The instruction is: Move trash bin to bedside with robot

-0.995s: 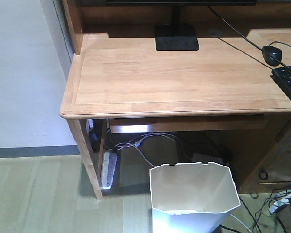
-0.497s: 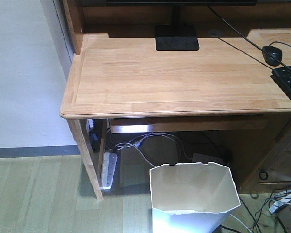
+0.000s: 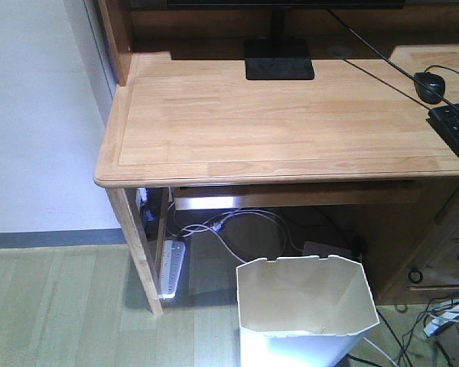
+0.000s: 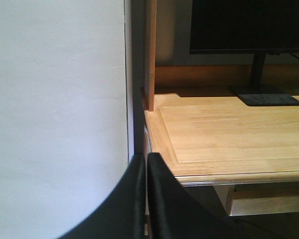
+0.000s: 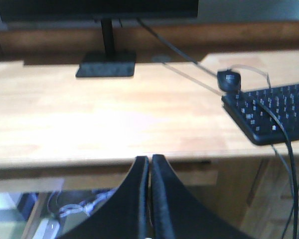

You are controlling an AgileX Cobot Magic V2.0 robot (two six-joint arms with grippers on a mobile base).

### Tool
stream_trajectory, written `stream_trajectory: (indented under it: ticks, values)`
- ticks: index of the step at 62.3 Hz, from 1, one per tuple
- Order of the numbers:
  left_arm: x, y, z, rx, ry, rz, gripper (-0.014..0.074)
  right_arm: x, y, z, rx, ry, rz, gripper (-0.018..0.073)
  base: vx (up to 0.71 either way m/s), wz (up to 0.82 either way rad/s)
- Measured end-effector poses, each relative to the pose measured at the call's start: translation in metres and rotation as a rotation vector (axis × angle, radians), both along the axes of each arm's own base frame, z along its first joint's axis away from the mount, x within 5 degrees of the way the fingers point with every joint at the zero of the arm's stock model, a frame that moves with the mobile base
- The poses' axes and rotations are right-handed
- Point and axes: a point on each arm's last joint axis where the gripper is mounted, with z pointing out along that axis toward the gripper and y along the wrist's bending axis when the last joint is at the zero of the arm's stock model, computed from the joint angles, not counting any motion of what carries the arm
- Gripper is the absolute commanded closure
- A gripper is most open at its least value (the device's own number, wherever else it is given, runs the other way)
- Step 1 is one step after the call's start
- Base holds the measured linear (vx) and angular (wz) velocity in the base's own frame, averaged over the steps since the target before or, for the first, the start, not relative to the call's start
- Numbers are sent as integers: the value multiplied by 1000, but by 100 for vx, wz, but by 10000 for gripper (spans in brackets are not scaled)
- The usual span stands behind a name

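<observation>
Items, left to right, all placed against the desk point(image 3: 275, 130).

1. Wall point(image 3: 38, 115): pale, plain, left of the desk's left edge.
2. Left gripper point(image 4: 145, 158): black fingers pressed together with nothing between them, raised near the desk's left front corner and aimed along the gap between wall and desk.
3. Power strip point(image 3: 170, 267): white, on the floor point(image 3: 53, 306) under the desk, just inside its left leg, with loose cables point(image 3: 237, 225) trailing right.
4. Monitor stand point(image 3: 279, 60): black, at the back of the desk top.
5. Trash bin point(image 3: 304, 298): white, empty, upright on the floor in front of the desk's knee space, right of centre, its rim below the desk's front edge. Neither gripper touches it.
6. Right gripper point(image 5: 150, 159): fingers clenched on nothing, level with the desk's front edge, pointing toward the monitor stand.
7. Mouse point(image 3: 429, 86) and keyboard point(image 3: 455, 130): black, at the desk's right end.

The bed is not in view.

Step in hand, by judgement: approach and grasp, with the task barely begun. To do it well, one gripper should open before it descends and come down clear of the desk's front edge. It should close over the bin's near rim wall, one finger inside and one outside. The lift should be gentle, as thin plastic may flex or tip. The bin should then be drawn back from the desk, away from the cables, before turning.
</observation>
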Motion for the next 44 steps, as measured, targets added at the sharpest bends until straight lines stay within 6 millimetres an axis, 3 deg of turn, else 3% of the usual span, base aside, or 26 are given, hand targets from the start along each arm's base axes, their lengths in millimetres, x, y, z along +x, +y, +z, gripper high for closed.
stream_trajectory:
  ticks: [11,32,44]
  values:
    - [0,0,0,0,0,0,602,1,0,-1,-19,16,1,490,0,0]
    - [0,0,0,0,0,0,602,0,-1,-4,-28,49,0,71,0,0]
    - [0,0,0,0,0,0,602,-1,-1,-5,-28,58,-1,-1,0,0]
